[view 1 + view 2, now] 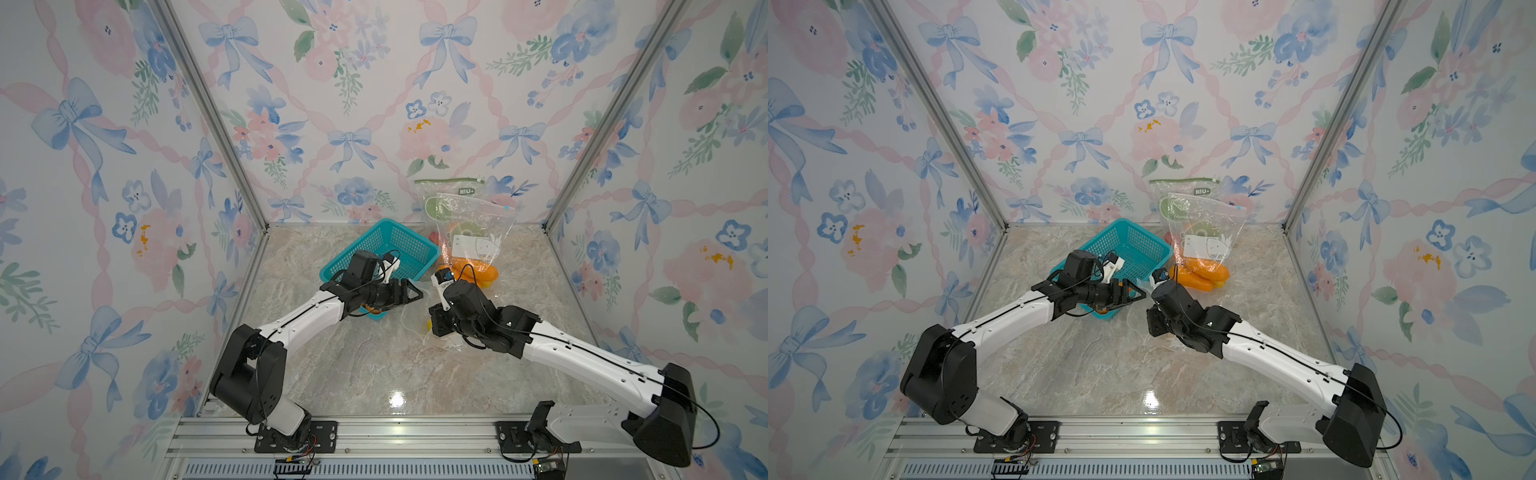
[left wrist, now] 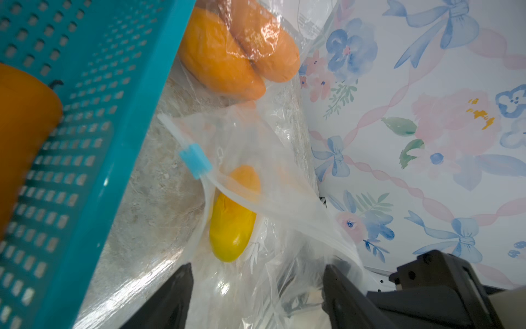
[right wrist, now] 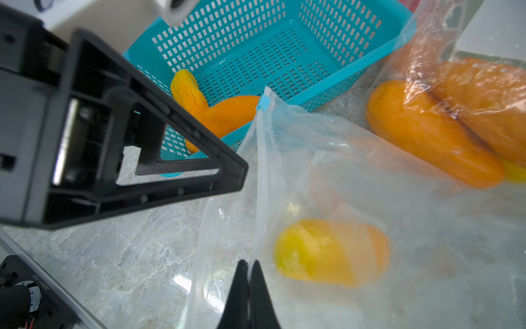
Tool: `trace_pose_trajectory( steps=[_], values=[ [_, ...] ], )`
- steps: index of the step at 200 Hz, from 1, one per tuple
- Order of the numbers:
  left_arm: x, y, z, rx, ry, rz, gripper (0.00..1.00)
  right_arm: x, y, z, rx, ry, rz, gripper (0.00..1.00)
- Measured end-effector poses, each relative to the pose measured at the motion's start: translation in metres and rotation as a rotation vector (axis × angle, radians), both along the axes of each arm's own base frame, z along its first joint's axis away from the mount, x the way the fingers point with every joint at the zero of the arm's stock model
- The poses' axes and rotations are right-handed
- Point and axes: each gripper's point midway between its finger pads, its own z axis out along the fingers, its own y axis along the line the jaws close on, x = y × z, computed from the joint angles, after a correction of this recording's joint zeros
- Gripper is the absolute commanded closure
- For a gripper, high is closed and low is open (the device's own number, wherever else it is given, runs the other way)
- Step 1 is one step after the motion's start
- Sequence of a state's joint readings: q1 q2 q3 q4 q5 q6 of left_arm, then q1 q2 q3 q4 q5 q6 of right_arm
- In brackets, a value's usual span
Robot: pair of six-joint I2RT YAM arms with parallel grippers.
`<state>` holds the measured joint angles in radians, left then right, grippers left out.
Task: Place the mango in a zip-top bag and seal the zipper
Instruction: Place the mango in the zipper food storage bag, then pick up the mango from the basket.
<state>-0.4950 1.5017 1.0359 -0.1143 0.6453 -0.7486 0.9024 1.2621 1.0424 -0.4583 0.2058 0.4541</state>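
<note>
Teal perforated basket (image 1: 409, 249), holding an orange mango (image 3: 227, 114) and a yellow mango (image 3: 186, 89), on the marble tabletop (image 1: 374, 365); just beside it, a clear bag of orange mangoes (image 1: 473, 245) leans before a green-zippered bag (image 1: 446, 187) against the floral wallpaper (image 1: 353, 104).

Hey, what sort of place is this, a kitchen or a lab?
Most likely a staged robot test booth, not a real kitchen. Floral wallpaper panels held in aluminium frame posts enclose a marble-look tabletop. A left arm and a right arm are bolted to a metal rail at its front edge.
</note>
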Motion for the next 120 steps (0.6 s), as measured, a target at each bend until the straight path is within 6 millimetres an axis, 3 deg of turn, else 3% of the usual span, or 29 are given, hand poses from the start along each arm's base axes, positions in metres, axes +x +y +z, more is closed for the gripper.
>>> trace_pose_trajectory(
  steps=[34,55,80,120],
  values=[
    [0.025,0.033,0.036,0.088,-0.248,0.131,0.22,0.000,-0.011,0.003,0.020,-0.007,-0.033,1.00],
    [0.044,0.049,0.038,0.198,-0.364,0.201,0.22,-0.001,-0.016,0.008,0.039,-0.015,-0.047,1.00],
    [0.069,0.058,0.014,0.363,-0.422,0.205,0.22,-0.002,-0.020,0.014,0.063,-0.025,-0.059,1.00],
    [0.095,0.051,-0.041,0.553,-0.425,0.049,0.23,-0.002,-0.023,0.013,0.074,-0.022,-0.074,1.00]
  ],
)
